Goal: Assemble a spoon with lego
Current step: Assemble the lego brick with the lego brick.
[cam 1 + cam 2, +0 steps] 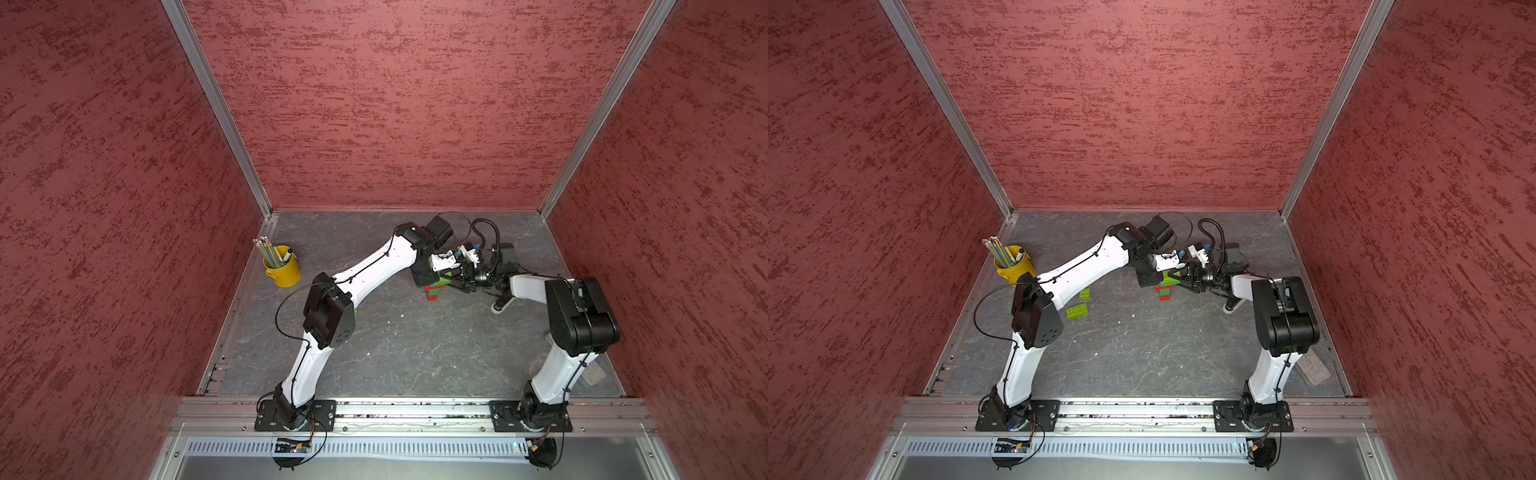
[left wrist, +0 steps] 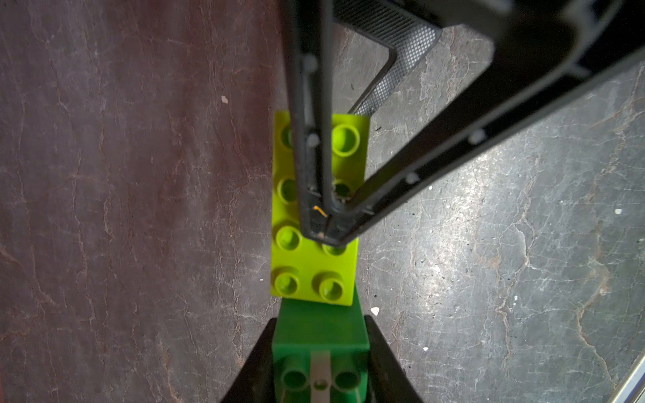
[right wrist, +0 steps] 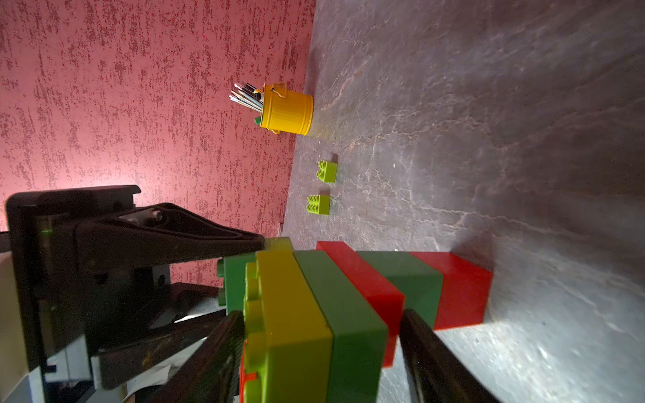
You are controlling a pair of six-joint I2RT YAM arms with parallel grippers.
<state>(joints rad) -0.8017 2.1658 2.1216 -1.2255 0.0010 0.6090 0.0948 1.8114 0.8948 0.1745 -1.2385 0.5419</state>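
Note:
The spoon (image 1: 432,292) (image 1: 1165,291) stands on its red-and-green stem mid-table, right of centre. In the right wrist view its layers run red, dark green, red, dark green, then lime (image 3: 296,314). My left gripper (image 2: 321,335) (image 1: 1160,276) is shut on a dark green brick (image 2: 321,328) sitting on the lime brick (image 2: 314,258) at the top. My right gripper (image 3: 319,324) (image 1: 1183,280) reaches in from the right, one finger on the lime studs and the other against the red layer. Two loose lime lego bricks (image 1: 1084,294) (image 1: 1077,311) lie left of the build.
A yellow cup (image 1: 282,268) (image 1: 1013,266) of pencils stands at the back left by the wall. A grey block (image 1: 1314,370) lies at the front right behind the right arm. Red walls close in three sides.

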